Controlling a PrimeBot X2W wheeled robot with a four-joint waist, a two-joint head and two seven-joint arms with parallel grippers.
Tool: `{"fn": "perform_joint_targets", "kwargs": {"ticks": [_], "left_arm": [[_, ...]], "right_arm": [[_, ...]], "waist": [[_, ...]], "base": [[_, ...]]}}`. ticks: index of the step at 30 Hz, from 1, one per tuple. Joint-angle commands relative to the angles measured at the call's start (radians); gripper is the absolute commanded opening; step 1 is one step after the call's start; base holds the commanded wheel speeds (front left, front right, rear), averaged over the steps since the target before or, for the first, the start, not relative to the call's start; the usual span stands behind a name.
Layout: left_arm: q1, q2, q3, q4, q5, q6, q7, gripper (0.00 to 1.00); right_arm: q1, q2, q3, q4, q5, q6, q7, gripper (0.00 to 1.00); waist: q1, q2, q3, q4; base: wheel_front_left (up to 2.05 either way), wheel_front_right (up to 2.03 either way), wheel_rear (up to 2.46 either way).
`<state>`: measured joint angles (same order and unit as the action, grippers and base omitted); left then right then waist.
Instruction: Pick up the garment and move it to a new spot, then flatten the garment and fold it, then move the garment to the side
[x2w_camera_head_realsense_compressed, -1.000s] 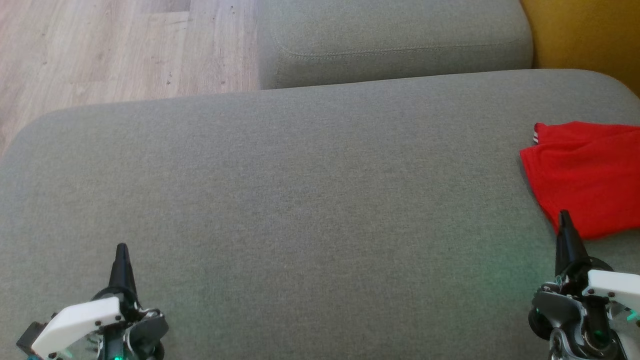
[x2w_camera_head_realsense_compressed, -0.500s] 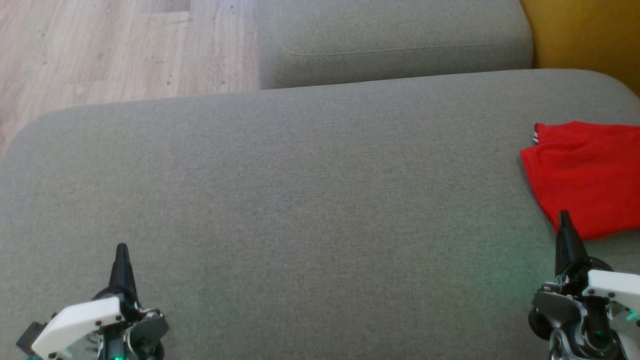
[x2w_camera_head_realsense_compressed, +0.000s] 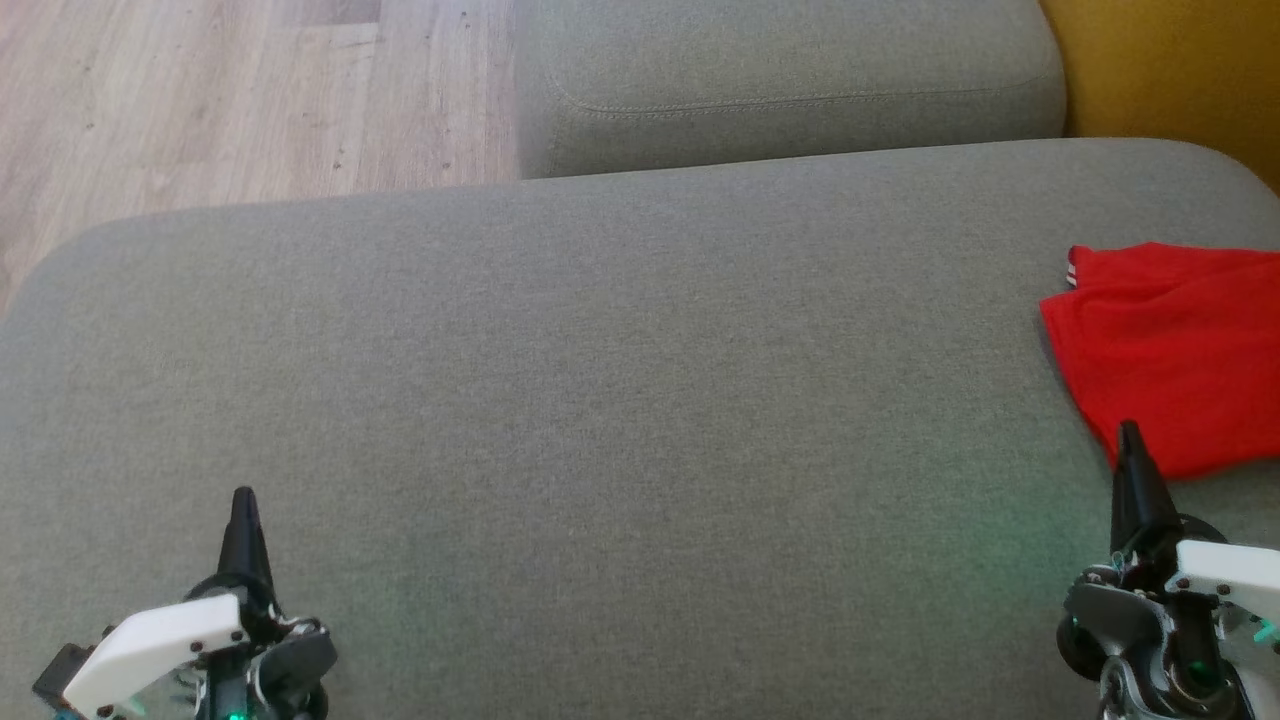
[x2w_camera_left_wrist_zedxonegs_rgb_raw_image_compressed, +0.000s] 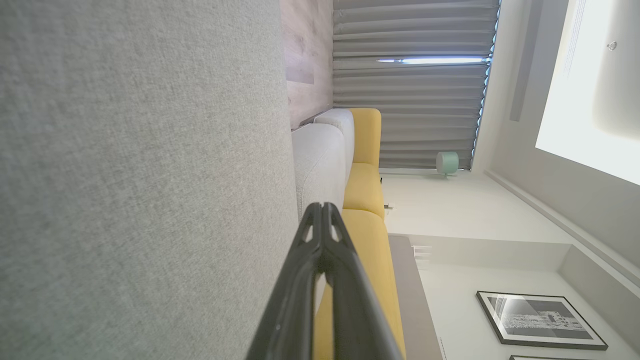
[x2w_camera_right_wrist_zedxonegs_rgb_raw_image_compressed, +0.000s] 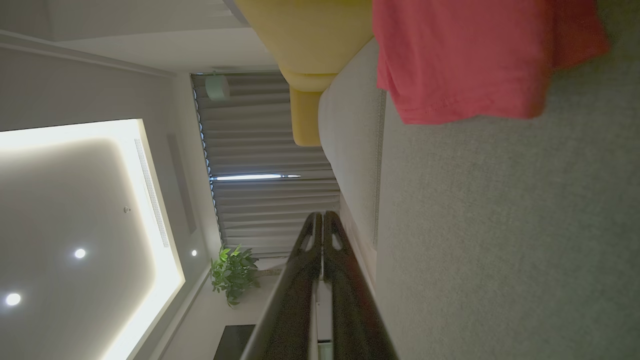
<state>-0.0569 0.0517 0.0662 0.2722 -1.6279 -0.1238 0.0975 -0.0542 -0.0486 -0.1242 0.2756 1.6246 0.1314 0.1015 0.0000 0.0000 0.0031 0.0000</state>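
Note:
The garment (x2w_camera_head_realsense_compressed: 1175, 345) is a folded red cloth with a white-striped edge, lying at the right side of the grey sofa seat (x2w_camera_head_realsense_compressed: 620, 400); the head view's right edge cuts it off. In the right wrist view the garment (x2w_camera_right_wrist_zedxonegs_rgb_raw_image_compressed: 470, 55) lies ahead of the fingers, apart from them. My right gripper (x2w_camera_head_realsense_compressed: 1130, 432) is shut and empty, its tip just in front of the cloth's near corner. My left gripper (x2w_camera_head_realsense_compressed: 243, 497) is shut and empty at the lower left, far from the cloth. Both wrist views show the fingers pressed together: the left gripper (x2w_camera_left_wrist_zedxonegs_rgb_raw_image_compressed: 322, 207) and the right gripper (x2w_camera_right_wrist_zedxonegs_rgb_raw_image_compressed: 320, 216).
A second grey cushion (x2w_camera_head_realsense_compressed: 790, 85) lies beyond the seat. Yellow upholstery (x2w_camera_head_realsense_compressed: 1170, 70) stands at the far right. Wooden floor (x2w_camera_head_realsense_compressed: 230, 100) shows past the seat's far left edge. The wide middle of the seat is bare fabric.

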Motion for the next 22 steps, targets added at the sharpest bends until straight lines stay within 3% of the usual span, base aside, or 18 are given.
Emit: {"fn": "perform_joint_targets", "kwargs": {"ticks": [1,22], "left_arm": [[-0.05,0.007,0.037,-0.028,0.01,-0.007,0.007,0.0],[-0.05,0.005,0.04,-0.027,0.013,-0.007,0.009,0.0]], "right_arm": [[-0.053,-0.008,0.019,-0.031,-0.009,-0.001,0.005,0.0],[-0.053,-0.007,0.017,-0.031,-0.011,-0.001,0.007,0.0]], "waist": [[0.0,0.0,0.0,0.0],[0.0,0.0,0.0,0.0]], "base": [[0.0,0.0,0.0],[0.0,0.0,0.0]]}}
